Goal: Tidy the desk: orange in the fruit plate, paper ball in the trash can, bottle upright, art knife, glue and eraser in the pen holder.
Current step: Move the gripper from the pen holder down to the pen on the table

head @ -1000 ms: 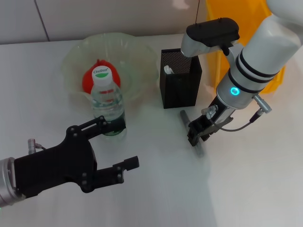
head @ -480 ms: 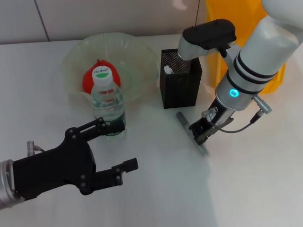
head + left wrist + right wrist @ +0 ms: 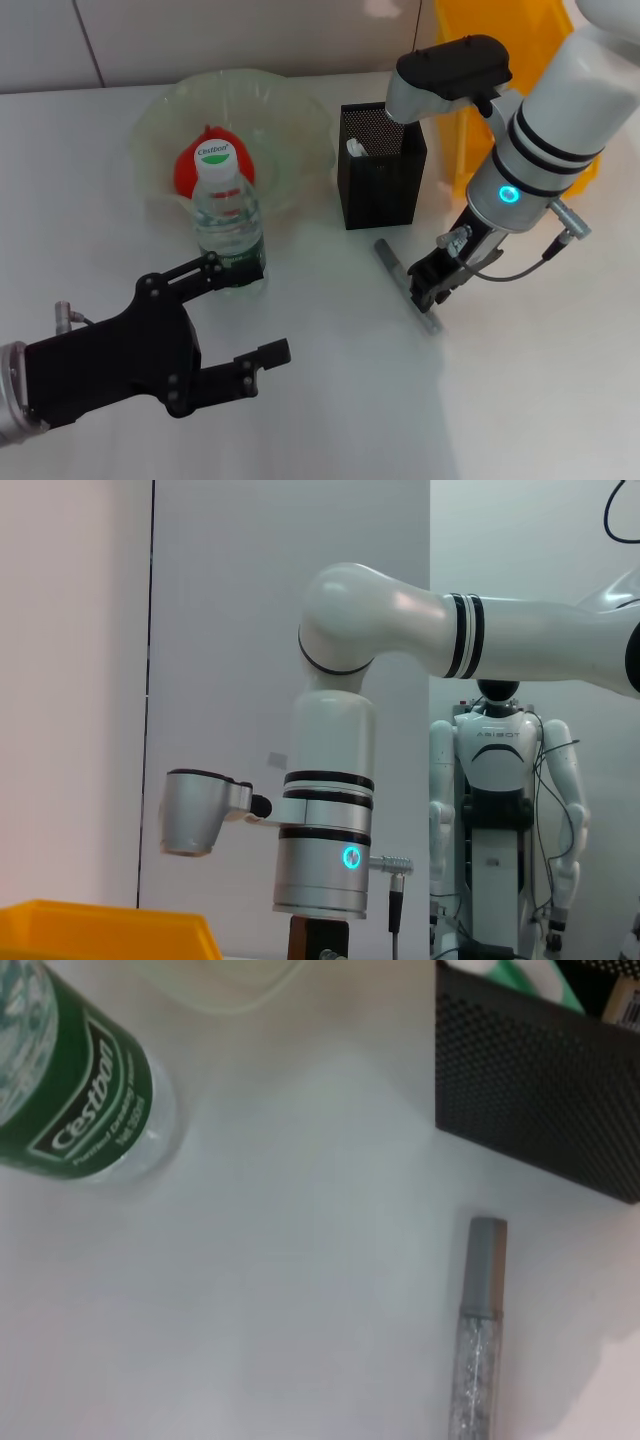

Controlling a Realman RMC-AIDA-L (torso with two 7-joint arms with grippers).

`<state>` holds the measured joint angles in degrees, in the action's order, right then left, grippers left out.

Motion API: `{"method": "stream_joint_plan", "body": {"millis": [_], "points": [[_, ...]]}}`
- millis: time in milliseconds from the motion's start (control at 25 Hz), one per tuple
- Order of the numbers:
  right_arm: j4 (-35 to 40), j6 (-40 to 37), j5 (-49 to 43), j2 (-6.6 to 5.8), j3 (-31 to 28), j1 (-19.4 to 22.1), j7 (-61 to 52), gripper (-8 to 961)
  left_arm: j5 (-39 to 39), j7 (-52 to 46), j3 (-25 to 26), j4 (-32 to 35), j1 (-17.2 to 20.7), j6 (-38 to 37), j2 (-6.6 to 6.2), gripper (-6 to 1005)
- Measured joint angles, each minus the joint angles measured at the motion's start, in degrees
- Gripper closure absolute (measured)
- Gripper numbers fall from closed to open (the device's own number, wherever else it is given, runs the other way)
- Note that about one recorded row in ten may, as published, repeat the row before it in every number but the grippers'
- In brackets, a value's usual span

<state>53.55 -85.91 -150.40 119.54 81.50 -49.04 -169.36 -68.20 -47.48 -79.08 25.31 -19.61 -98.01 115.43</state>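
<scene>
Right wrist view shows "Cestbon" on the bottle (image 3: 75, 1090); beside the pen holder (image 3: 382, 166) lies the art knife (image 3: 407, 285), right gripper (image 3: 432, 287) just above it; left gripper (image 3: 235, 325) spread.

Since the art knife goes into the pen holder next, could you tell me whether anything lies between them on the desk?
Nothing visible does. The art knife lies flat just in front of the pen holder, with only bare desk between them. The right hand is at the knife.

There's a yellow bin (image 3: 470, 60) sitting at the far right of the white table (image 3: 330, 400), up against the wall. A humanoid robot (image 3: 497, 810) is standing in the background, dark cables dangling beside it.
</scene>
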Motion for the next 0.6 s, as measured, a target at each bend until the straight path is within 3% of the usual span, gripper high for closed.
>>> {"method": "stream_joint_plan", "body": {"millis": [320,600], "points": [[0.2,0.4,0.1,0.18,0.3,0.3,0.0,759,0.0,0.0,-0.2,0.0,0.2,-0.3,-0.03,214],[0.5,1.0,0.3,0.26,0.2,0.6,0.0,720,0.0,0.1,-0.4,0.0,0.5,-0.6,-0.03,214]]}}
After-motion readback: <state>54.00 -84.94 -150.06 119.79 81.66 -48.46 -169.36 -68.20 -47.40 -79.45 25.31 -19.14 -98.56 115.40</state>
